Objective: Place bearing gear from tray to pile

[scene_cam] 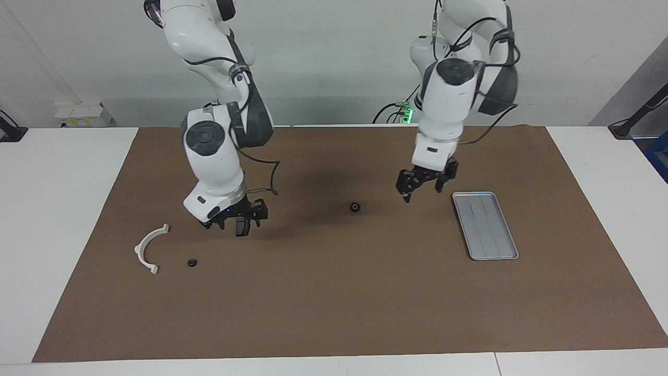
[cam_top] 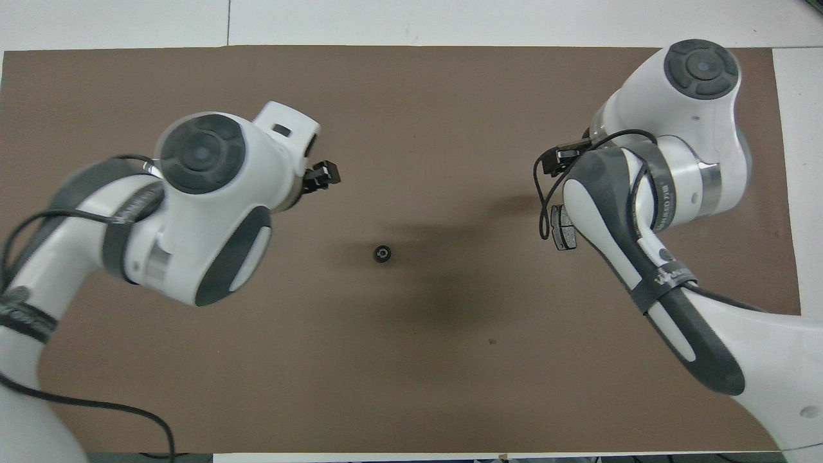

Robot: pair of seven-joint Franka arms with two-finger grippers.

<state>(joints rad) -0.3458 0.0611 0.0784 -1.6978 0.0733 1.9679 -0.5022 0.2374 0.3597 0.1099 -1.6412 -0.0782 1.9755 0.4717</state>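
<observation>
One small black bearing gear point(scene_cam: 355, 207) point(cam_top: 382, 254) lies alone on the brown mat's middle. A second like it point(scene_cam: 191, 262) rests beside the white half-ring bracket point(scene_cam: 148, 248) of the pile, toward the right arm's end. The silver tray point(scene_cam: 485, 224) holds nothing and is hidden under the left arm in the overhead view. My left gripper point(scene_cam: 425, 188) point(cam_top: 321, 177) hangs open and empty over the mat beside the tray. My right gripper point(scene_cam: 233, 223) hangs open and empty over a dark brake pad point(scene_cam: 241, 227) point(cam_top: 564, 228) that lies on the mat.
The brown mat point(scene_cam: 334, 303) covers most of the white table point(scene_cam: 57, 209). Both arms' elbows stand high over the mat's half nearer the robots.
</observation>
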